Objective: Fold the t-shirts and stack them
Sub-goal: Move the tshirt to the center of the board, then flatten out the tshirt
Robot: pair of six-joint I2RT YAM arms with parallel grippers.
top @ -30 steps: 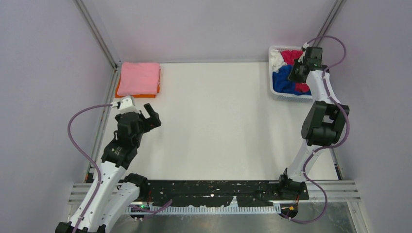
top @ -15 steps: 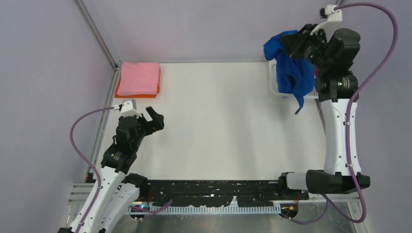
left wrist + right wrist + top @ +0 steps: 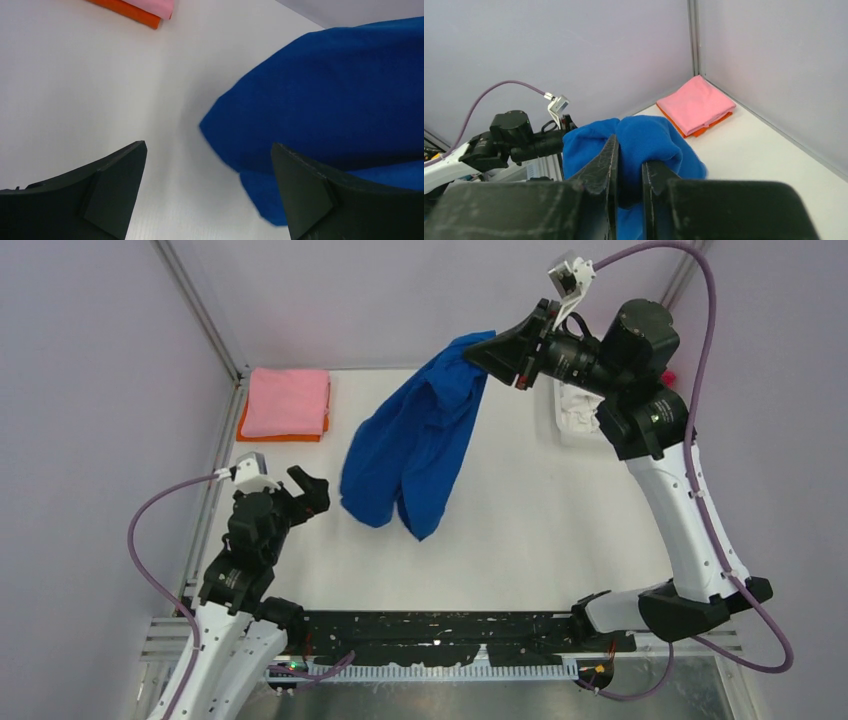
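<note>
Over the table (image 3: 520, 525), blue t-shirt (image 3: 415, 445) pinched in right gripper (image 3: 629, 165), lower edge near wide-open left gripper (image 3: 208, 147).

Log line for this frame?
right gripper: shut on blue t-shirt, aloft | left gripper: open, empty | pink t-shirt stacked on orange t-shirt

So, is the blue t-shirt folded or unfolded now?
Unfolded: the blue t-shirt hangs loose and bunched from the right gripper, pinched at one end. Whether it touches the table, cannot tell.
</note>
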